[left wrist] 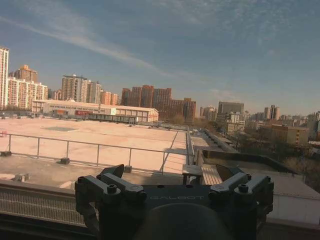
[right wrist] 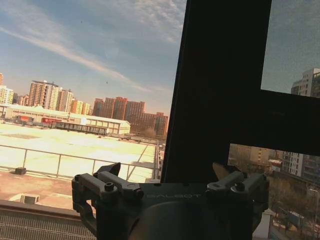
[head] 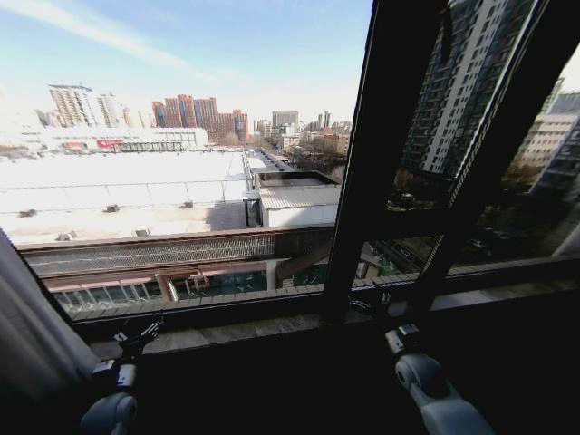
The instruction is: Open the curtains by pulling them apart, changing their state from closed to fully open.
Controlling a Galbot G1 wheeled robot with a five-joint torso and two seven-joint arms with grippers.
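One panel of the curtains (head: 32, 340), pale pleated fabric, hangs bunched at the left edge of the head view, leaving the window glass uncovered. My left gripper (head: 145, 333) is low in front of the sill, just right of that panel and apart from it. From its own wrist camera the left gripper (left wrist: 172, 172) stands open with nothing between its fingers, facing the glass. My right gripper (head: 370, 301) is raised near the foot of the dark window post (head: 376, 154). In the right wrist view the right gripper (right wrist: 167, 170) is open and holds nothing.
A stone window sill (head: 272, 326) runs across below the glass. A second dark frame bar (head: 494, 154) slants up at the right, with darker glass behind it. Outside lie a flat rooftop and city buildings.
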